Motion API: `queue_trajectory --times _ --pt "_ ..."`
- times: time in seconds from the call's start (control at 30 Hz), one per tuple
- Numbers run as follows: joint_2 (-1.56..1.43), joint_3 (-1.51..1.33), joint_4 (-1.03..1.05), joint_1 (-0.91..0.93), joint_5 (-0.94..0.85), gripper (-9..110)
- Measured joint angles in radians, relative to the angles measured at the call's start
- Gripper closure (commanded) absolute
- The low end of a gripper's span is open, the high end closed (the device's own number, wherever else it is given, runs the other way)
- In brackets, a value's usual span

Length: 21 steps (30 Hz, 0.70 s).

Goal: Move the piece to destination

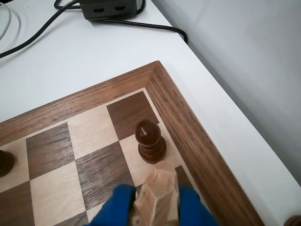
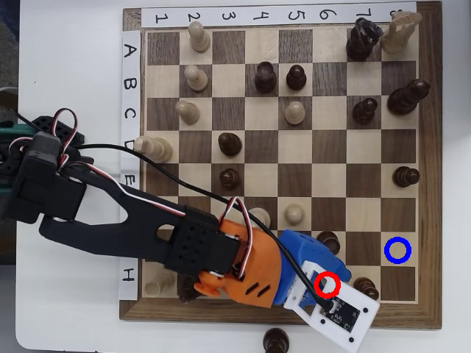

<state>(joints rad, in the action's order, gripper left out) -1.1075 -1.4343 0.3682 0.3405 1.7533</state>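
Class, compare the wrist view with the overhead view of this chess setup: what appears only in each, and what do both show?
Only the wrist view shows the cream piece up close between the blue fingers, plus a grey box with black cables on the white table.

Only the overhead view shows the blue ring, the red ring, the row and column labels, and the arm.

Both show the chessboard and a dark pawn near its corner.
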Motion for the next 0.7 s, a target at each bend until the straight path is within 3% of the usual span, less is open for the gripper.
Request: queue_trajectory --times 0.7 --pt "0.002 0.021 0.035 0.02 0.0 101"
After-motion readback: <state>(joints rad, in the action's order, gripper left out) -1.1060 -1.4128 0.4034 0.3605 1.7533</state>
